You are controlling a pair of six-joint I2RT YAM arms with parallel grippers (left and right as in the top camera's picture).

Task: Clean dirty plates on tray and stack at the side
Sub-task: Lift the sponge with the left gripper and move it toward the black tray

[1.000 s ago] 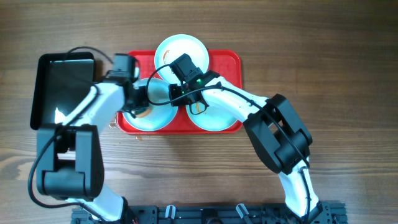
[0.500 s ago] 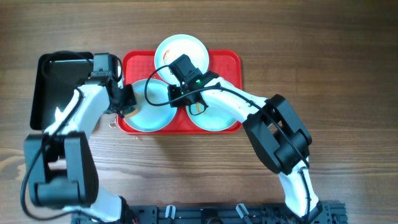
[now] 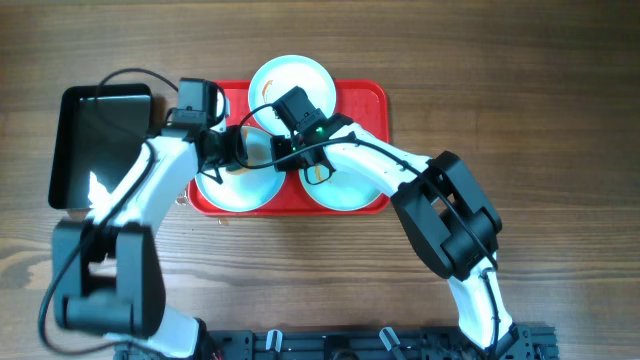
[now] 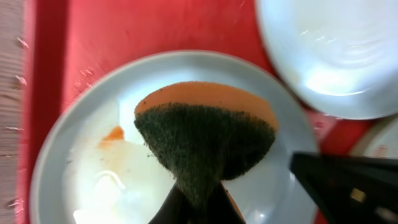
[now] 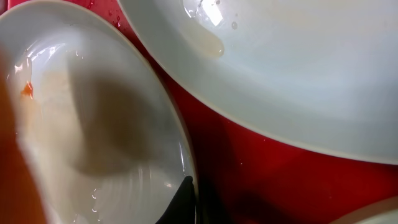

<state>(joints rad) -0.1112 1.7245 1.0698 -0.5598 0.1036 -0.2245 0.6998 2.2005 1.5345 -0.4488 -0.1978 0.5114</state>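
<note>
At the tray's (image 3: 370, 110) near edge you have two plates side by side inside the rim: the near-left plate (image 3: 240, 192) and the near-right plate (image 3: 352, 192), which carries a thin brown mark toward the tray's middle. Over the near-left plate your left gripper (image 4: 193, 202) is pinched tight on a sponge (image 4: 205, 134), orange-bodied with a dark green scrub face. The sponge sits over the middle of that plate, and a small orange smear (image 4: 112, 133) shows on the plate just beside it, toward the tray's left rim. At the tray's centre your right gripper (image 5: 186, 198) is drawn narrow on the near-left plate's rim, on the side facing the other plates, with bare red tray showing just past it. Farther back, the far plate (image 3: 290, 80) lies at the tray's far edge and overhangs that rim onto the wooden table (image 3: 520, 90); its surface glistens wet in the right wrist view. Off the tray's left side, near it on the table, stands a black pan (image 3: 100, 130).
</note>
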